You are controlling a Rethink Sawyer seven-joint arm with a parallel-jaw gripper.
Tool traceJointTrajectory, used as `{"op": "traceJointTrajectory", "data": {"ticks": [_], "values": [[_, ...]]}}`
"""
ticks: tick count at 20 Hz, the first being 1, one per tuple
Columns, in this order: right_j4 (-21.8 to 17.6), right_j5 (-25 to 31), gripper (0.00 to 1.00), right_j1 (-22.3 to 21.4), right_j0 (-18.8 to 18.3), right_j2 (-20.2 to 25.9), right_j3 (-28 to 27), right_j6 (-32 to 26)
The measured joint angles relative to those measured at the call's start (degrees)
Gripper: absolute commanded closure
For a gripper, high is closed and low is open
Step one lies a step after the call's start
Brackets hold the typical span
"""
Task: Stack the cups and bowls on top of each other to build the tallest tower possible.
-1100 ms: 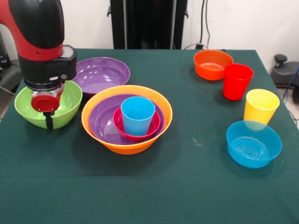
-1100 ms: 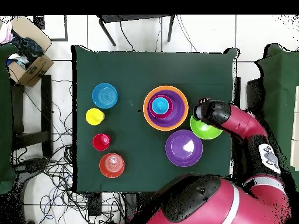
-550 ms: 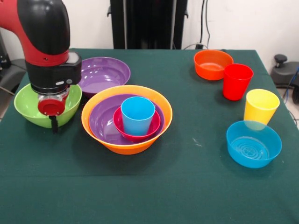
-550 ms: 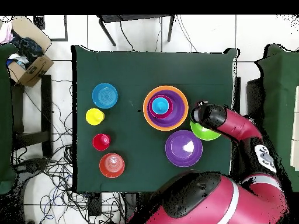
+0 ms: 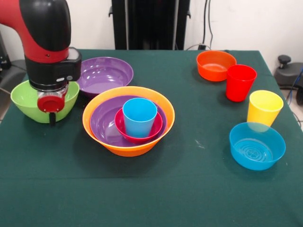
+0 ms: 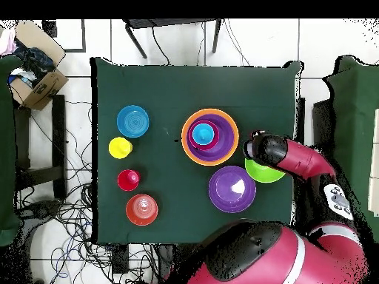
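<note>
The arm's fingers point(image 5: 51, 115) stand at the near rim of the lime green bowl point(image 5: 28, 101). One dark finger hangs down over the outside of the bowl wall. The red-capped wrist above hides the other, so whether the fingers grip the rim cannot be told. The green bowl's underside appears to rest on the desk point(image 5: 189, 189), though this is not certain. In the overhead view the arm's end point(image 6: 260, 148) covers one side of the green bowl point(image 6: 265, 172).

The tower point(image 5: 128, 120) sits just beside the green bowl, apart from it. It consists of a large orange bowl point(image 5: 109, 144) holding a purple bowl point(image 5: 102, 123), a pink-red bowl point(image 5: 124, 132) and an upright blue cup point(image 5: 139, 117). A second purple bowl point(image 5: 104, 74) lies beyond, close to both.

Well apart at the opposite side stand the small orange bowl point(image 5: 215, 65), red cup point(image 5: 240, 82), yellow cup point(image 5: 264, 108) and blue bowl point(image 5: 257, 145).
</note>
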Motion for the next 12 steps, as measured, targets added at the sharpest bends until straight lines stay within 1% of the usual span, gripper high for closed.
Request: {"op": "traceJointTrajectory", "data": {"ticks": [12], "values": [[-0.5, 0.1, 1.00, -0.5, 0.0, 0.0, 0.2, 0.0]]}}
